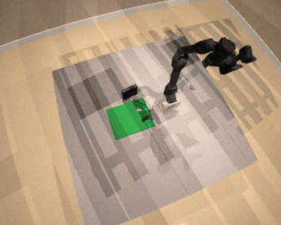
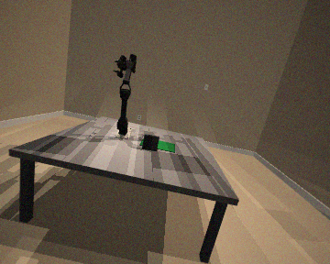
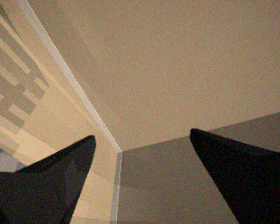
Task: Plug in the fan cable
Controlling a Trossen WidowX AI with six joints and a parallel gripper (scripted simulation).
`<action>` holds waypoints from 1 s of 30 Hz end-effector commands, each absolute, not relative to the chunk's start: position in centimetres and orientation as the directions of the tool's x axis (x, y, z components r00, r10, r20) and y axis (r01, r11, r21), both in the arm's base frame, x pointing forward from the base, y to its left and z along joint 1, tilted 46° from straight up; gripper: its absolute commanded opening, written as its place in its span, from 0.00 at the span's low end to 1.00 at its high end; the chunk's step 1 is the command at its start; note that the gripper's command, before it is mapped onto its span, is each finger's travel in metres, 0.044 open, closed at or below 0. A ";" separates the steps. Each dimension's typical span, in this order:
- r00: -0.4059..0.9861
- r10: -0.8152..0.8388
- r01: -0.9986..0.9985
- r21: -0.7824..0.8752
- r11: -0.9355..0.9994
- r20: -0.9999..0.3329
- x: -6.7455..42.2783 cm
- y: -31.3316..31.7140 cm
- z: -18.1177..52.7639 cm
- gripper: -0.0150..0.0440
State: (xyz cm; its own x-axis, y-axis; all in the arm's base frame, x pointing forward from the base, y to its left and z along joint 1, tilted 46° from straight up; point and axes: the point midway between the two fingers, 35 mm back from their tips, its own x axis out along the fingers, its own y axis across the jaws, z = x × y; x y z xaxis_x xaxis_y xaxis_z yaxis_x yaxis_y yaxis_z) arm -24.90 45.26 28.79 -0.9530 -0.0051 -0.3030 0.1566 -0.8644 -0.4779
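While the arm (image 2: 123,98) stands raised over the table (image 2: 104,158), its gripper (image 3: 141,170) points at the room's wall, fingers spread wide, nothing between them. Green board (image 1: 129,120) lies mid-table, fan (image 1: 129,92) just behind it, cable plug (image 1: 145,117) resting on the board, well apart from the gripper.

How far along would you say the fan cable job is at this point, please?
Barely begun, as far as shows. Done: nothing visible; whether the plug is seated is too small to tell. In hand: nothing; the gripper is open, raised high and aimed at the wall, far from the green board. The fan sits beside the board. Left: grasp the plug, press it down fully, withdraw.
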 end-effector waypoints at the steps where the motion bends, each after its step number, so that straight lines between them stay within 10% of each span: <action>1: -0.953 -0.005 0.157 -0.478 -0.864 -0.303 -24.9 45.3 28.8 0.98; 10: -0.809 0.175 -0.214 0.004 -0.977 -0.561 -16.2 48.1 21.9 1.00; 17: -0.564 0.201 -0.694 0.328 -0.641 -0.801 -5.8 47.1 15.4 1.00; 30: -0.158 -0.094 -0.929 0.116 0.351 -0.983 9.9 37.5 8.2 1.00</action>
